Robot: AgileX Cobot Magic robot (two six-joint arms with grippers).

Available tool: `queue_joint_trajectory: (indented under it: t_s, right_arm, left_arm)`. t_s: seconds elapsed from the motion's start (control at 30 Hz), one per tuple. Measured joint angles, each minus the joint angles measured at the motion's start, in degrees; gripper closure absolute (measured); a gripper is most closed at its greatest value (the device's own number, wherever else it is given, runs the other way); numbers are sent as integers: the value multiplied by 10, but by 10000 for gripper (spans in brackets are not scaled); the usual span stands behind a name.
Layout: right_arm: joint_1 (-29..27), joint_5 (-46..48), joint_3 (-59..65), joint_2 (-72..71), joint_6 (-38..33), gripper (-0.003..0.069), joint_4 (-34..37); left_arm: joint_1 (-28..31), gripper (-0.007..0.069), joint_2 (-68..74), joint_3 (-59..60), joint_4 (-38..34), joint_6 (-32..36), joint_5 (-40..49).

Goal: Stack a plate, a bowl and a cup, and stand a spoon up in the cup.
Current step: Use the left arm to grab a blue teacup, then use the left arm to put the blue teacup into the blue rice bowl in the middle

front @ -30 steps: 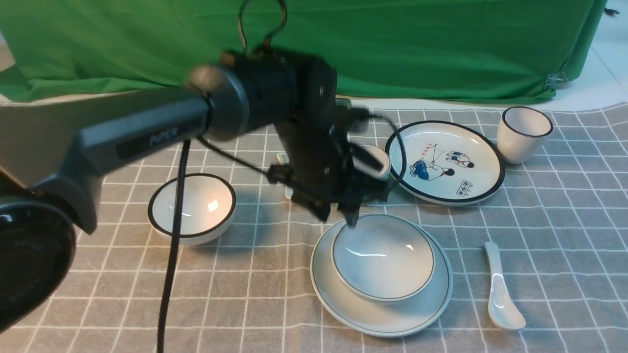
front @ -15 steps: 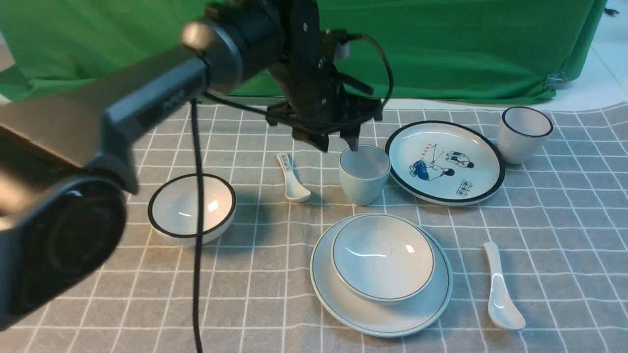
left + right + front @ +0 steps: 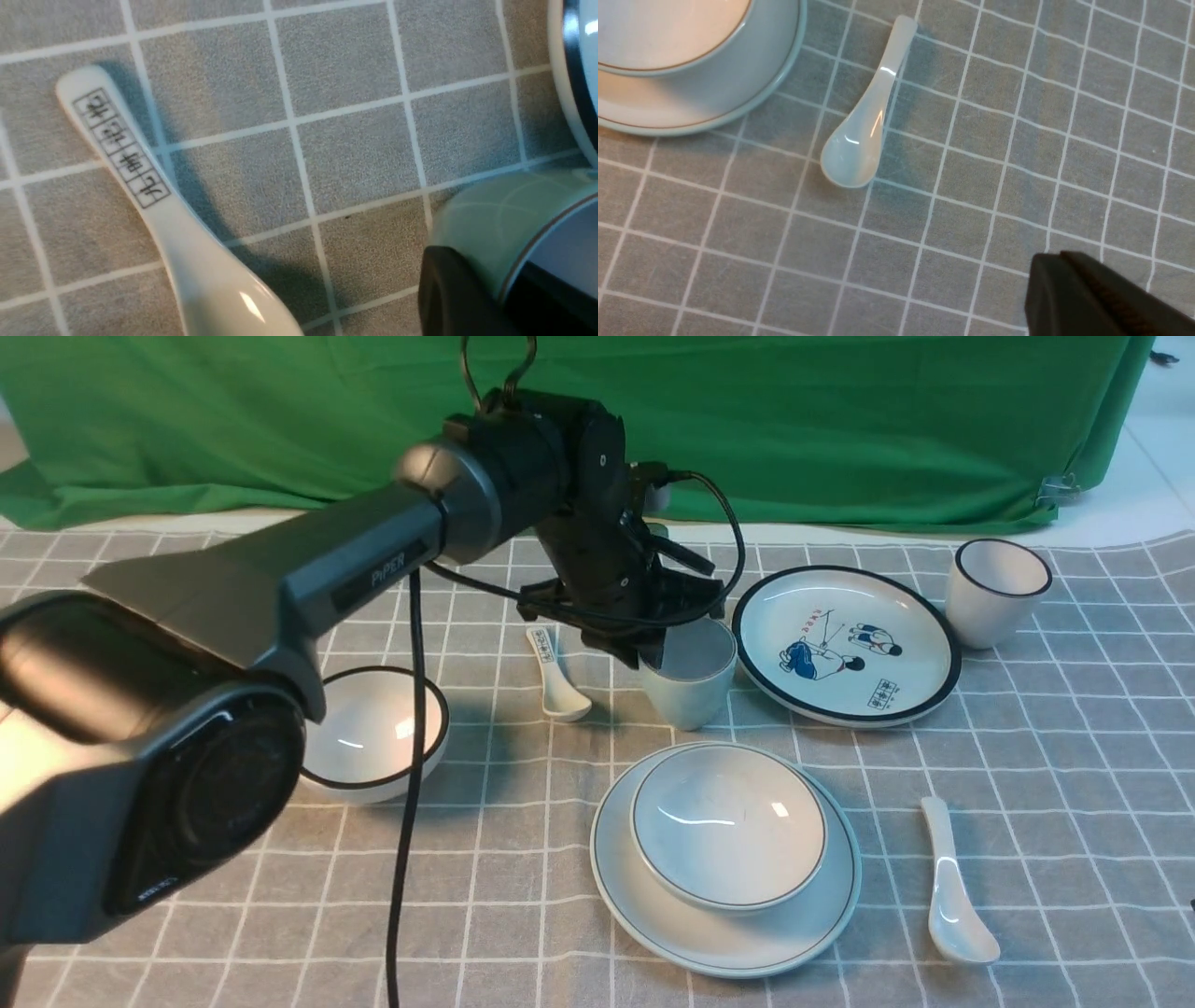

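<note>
Beneath plate [image 3: 728, 947], grey checked tablecloth [image 3: 1074, 784]; behind, green backdrop [image 3: 887, 420].

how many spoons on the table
2. The plain spoon lies right of the plate; the printed spoon lies left of the cup. The left arm could hide more.

Light: was bright and even, from above.
Shadows: were soft. My left arm [image 3: 355, 569] threw one on the cloth [image 3: 1027, 756] by the black-rimmed bowl [image 3: 373, 733]; another lay beside the marked spoon [image 3: 154, 210].
Glare: small glints on bowl [image 3: 728, 821] and spoon [image 3: 859, 140].
Blur: my left wrist view was soft, cup [image 3: 490, 224] worst.
Cast: warm on the plate [image 3: 654, 109].
</note>
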Motion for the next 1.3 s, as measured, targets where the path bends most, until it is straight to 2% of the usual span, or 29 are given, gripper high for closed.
queue_joint_trajectory:
  t_s: [0.13,0.27,0.4,0.63,0.9,1.07,1.3]
  right_arm:
    - [0,-1,0,0,-1,638,0]
    - [0,-6,0,0,-2,638,0]
    - [0,-11,1,0,-2,638,0]
    - [0,-12,12,1,-2,638,0]
    - [0,-16,12,1,-3,638,0]
    - [0,-21,12,1,-4,638,0]
    - [0,-21,12,1,-4,638,0]
  left_arm:
    - [0,588,-27,-25,6,5,24]
    - [-6,588,-85,-49,-20,54,80]
    - [-38,588,-114,-41,-28,80,130]
    - [-110,588,-107,69,-19,83,137]
    - [-111,588,-106,130,12,61,106]
    - [-101,588,-106,144,22,49,55]
    - [-101,587,-106,144,25,47,64]
